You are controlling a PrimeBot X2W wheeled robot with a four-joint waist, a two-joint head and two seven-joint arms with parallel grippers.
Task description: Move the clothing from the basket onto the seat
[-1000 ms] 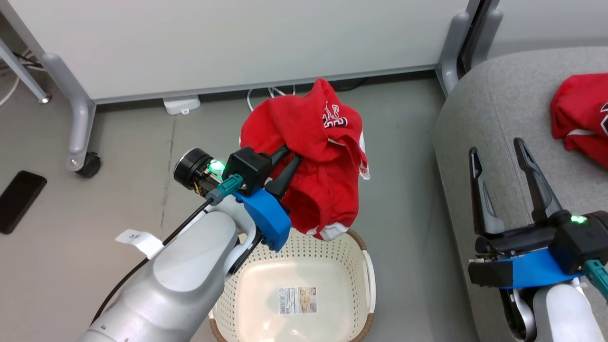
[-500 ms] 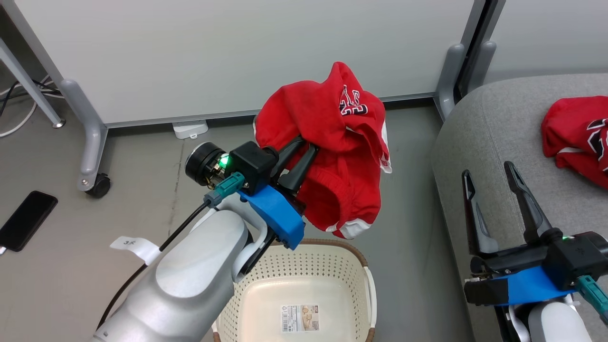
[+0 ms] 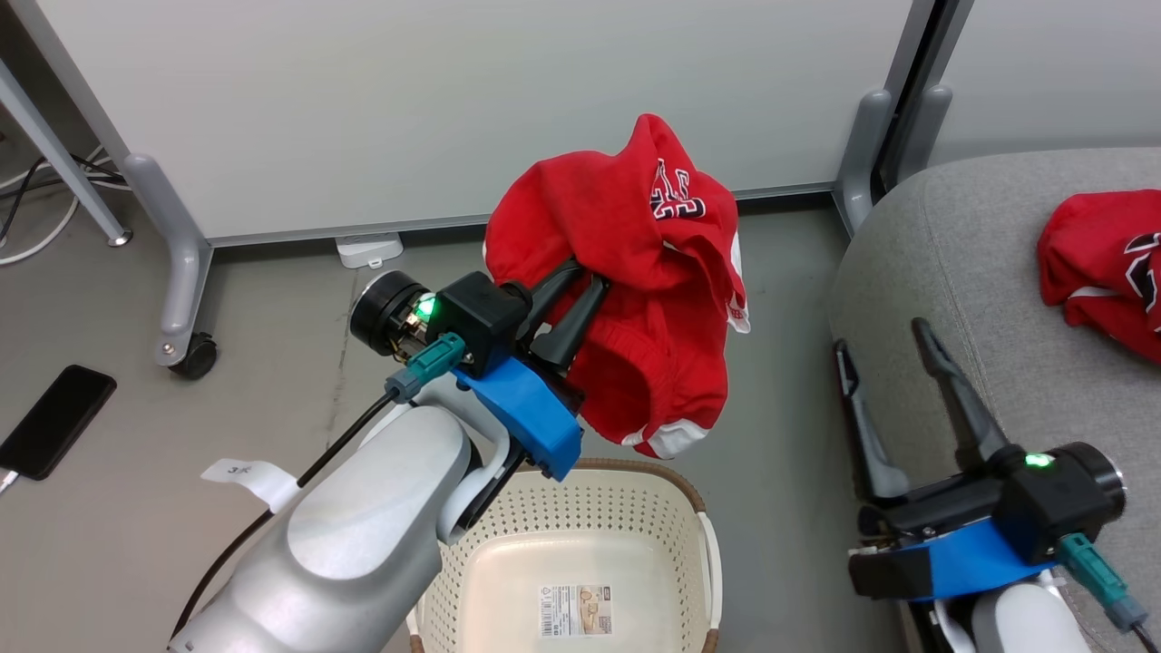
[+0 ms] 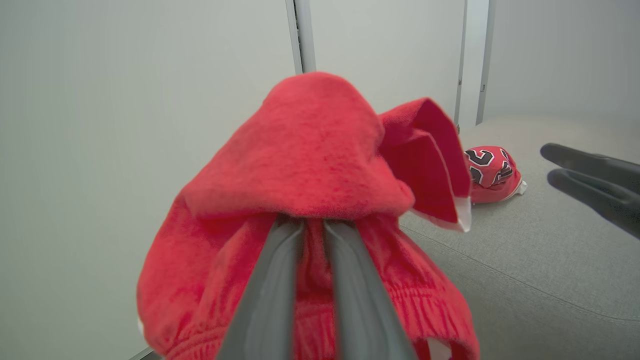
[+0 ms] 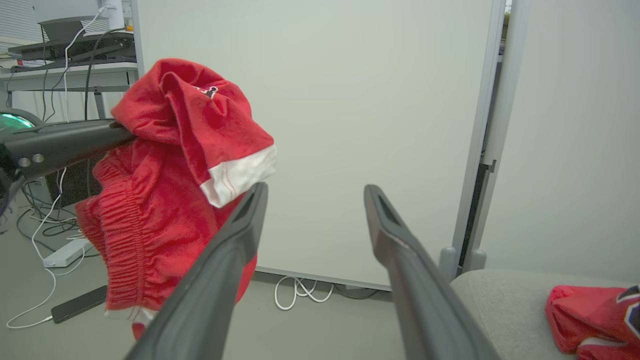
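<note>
Red fabric with white trim sits in the middle of my head view: a bunched red garment (image 3: 626,263) with an elastic band hangs from my left claw (image 3: 586,276), whose two dark fingers are pinched nearly together on a fold of it. The cloth is in the air, just above the far rim of the basket (image 3: 626,508), which stands at the bottom centre of the frame with a label sticker (image 3: 580,609) on its floor. At the lower right, my right claw (image 3: 882,336) is spread wide with nothing between its fingers, over the near edge of the grey sofa (image 3: 961,272). A second red garment (image 3: 1097,254), with black-and-white numerals, lies crumpled on the sofa at the right edge, well apart from both claws. A dark phone (image 3: 56,422) lies on the floor at the left edge.
</note>
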